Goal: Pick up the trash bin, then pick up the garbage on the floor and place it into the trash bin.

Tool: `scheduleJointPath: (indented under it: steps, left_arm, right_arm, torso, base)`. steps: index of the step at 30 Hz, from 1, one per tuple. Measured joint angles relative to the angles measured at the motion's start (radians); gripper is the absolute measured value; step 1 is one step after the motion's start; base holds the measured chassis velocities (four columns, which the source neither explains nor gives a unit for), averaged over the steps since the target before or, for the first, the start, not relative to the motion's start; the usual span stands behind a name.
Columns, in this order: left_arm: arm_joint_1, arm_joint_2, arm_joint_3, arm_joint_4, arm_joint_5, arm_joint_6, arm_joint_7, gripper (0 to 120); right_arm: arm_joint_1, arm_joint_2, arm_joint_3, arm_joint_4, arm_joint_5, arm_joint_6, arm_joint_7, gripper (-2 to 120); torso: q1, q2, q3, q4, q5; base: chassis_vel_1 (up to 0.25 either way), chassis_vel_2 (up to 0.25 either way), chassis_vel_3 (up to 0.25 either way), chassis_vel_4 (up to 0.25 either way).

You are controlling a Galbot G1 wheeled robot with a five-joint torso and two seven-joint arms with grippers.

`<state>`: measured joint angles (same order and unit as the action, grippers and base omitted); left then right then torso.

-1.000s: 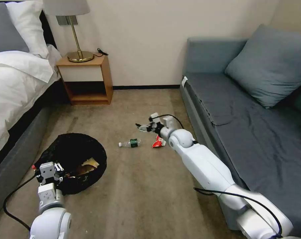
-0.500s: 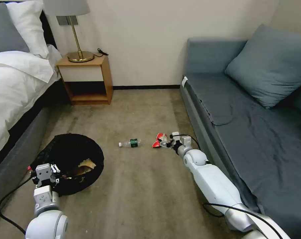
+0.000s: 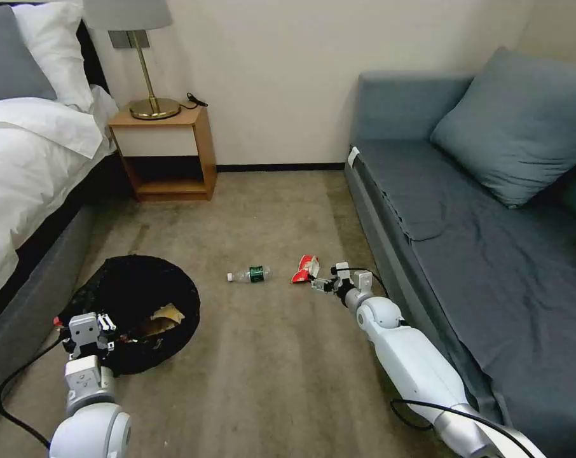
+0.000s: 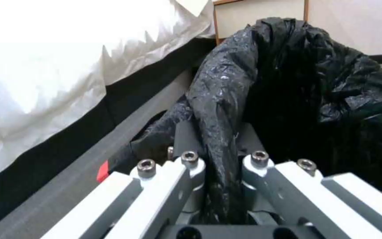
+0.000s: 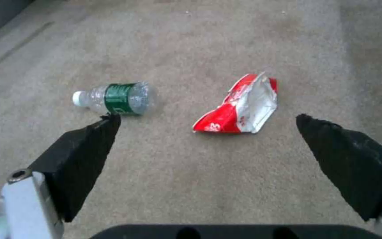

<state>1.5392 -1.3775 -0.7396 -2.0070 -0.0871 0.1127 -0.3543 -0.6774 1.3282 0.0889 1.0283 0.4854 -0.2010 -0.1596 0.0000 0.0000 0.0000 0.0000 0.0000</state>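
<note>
The trash bin [image 3: 135, 286], lined with a crinkly black bag [image 4: 226, 83], sits on the floor [image 3: 269, 362] at the left near the bed. My left gripper [image 3: 88, 329] is shut on its near rim, the bag pinched between the fingers [image 4: 186, 132]. Brown crumpled paper [image 3: 167, 314] lies inside. Two pieces of garbage lie on the carpet: a clear bottle with a green label [image 3: 250, 275] [image 5: 120, 98] and a red snack wrapper [image 3: 305, 268] [image 5: 239, 106]. My right gripper [image 3: 320, 284] [image 5: 205, 118] hangs open low over the carpet, just short of the wrapper.
A bed [image 3: 27, 165] stands along the left, with a wooden nightstand [image 3: 164, 152] and lamp at the back. A grey sofa [image 3: 466, 216] runs down the right, close beside my right arm. Open carpet lies between the bin and the sofa.
My right arm has come down and drawn back toward the sofa, bringing its open gripper low beside the red wrapper. The left gripper and bin shifted slightly left.
</note>
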Motion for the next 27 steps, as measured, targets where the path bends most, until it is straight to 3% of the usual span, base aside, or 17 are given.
scheduleJointPath:
  steps: [27]
  left_arm:
    - [0.015, -0.006, 0.006, 0.005, -0.007, -0.011, 0.002, 4]
  right_arm:
    - [-0.017, 0.005, 0.016, -0.010, -0.006, 0.018, -0.018, 100]
  torso:
    - [0.000, 0.000, 0.000, 0.0000, 0.0000]
  base:
    - [0.000, 0.000, 0.000, 0.000]
